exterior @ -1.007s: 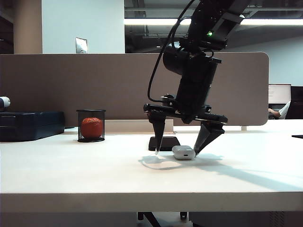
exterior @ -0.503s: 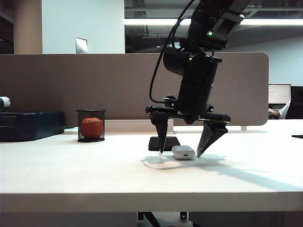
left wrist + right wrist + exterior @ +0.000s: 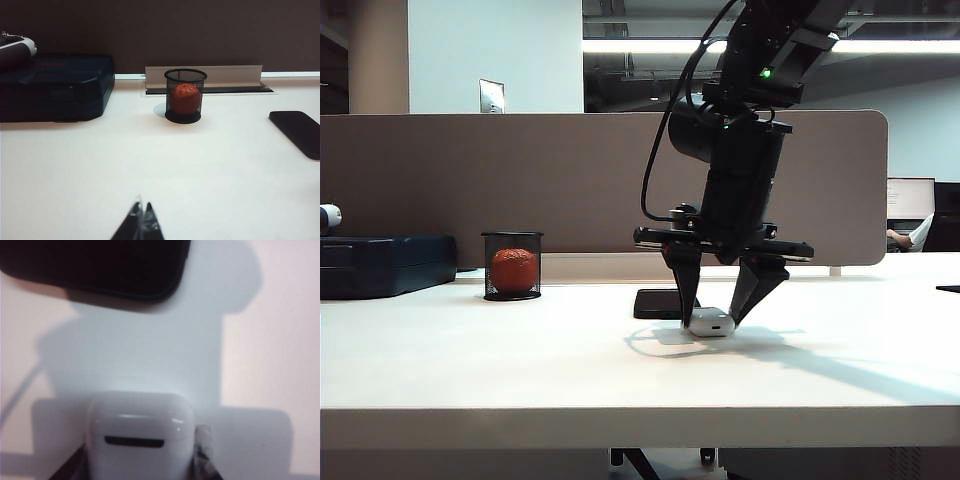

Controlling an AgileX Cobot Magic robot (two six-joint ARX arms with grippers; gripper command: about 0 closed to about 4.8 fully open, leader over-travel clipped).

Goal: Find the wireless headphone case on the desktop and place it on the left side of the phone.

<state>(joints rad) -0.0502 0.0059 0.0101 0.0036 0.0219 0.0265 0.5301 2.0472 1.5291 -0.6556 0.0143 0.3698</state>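
The wireless headphone case (image 3: 713,323) is small, white and glossy and rests on the off-white desktop (image 3: 470,370), just in front of and to the right of the black phone (image 3: 658,303). My right gripper (image 3: 710,319) points down over it, a dark finger pressed against each side. In the right wrist view the case (image 3: 140,437) fills the space between the fingers (image 3: 202,452), with the phone (image 3: 95,265) beyond it. My left gripper (image 3: 142,212) is shut on nothing, well up over bare desktop; the phone (image 3: 299,132) lies off to one side of it.
A black mesh cup holding an orange ball (image 3: 512,266) stands at the back left, with a dark blue box (image 3: 385,263) further left. A beige partition (image 3: 520,180) runs along the desk's far edge. The cup (image 3: 185,96) and box (image 3: 55,87) also show in the left wrist view.
The right gripper's fingers have closed from wide apart onto the two sides of the case, which still lies on the desktop. The left arm has not moved.
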